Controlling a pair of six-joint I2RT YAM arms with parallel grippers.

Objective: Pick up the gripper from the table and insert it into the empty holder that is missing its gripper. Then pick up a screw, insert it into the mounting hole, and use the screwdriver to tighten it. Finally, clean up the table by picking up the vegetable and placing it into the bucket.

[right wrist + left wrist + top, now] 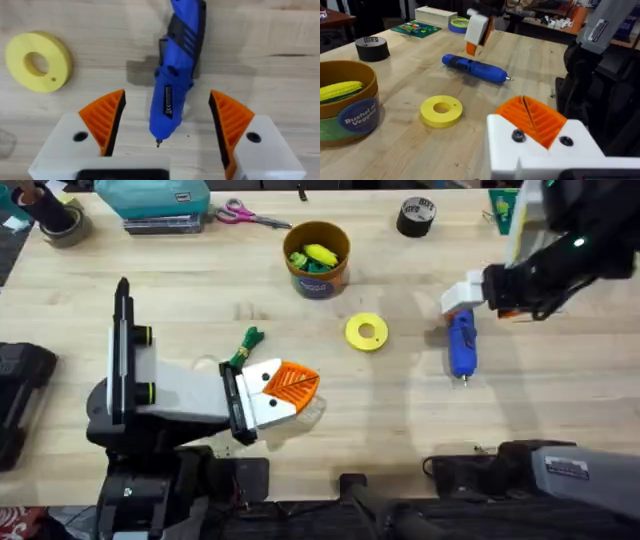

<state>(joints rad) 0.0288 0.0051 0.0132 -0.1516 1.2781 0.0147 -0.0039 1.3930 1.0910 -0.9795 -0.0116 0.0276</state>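
My left gripper (305, 383) lies low over the table's front left. It is shut, and its two orange ribbed pads (532, 117) press together on white holders (540, 150). The green vegetable (245, 345) lies on the wood just behind it. The blue screwdriver (461, 345) lies at the right, metal tip toward the front edge. My right gripper (485, 300) hovers open above the screwdriver (172, 85), an orange pad (102, 117) on each side. The brown bucket (317, 258) stands at the back centre. A loose gripper piece and a screw are out of view.
The bucket (345, 100) holds a yellow corn piece (340, 91) and green toys. A flat yellow disc (367, 332) lies between the bucket and the screwdriver. At the back are a black tape roll (416, 216), scissors (250, 217) and a teal box (160, 200).
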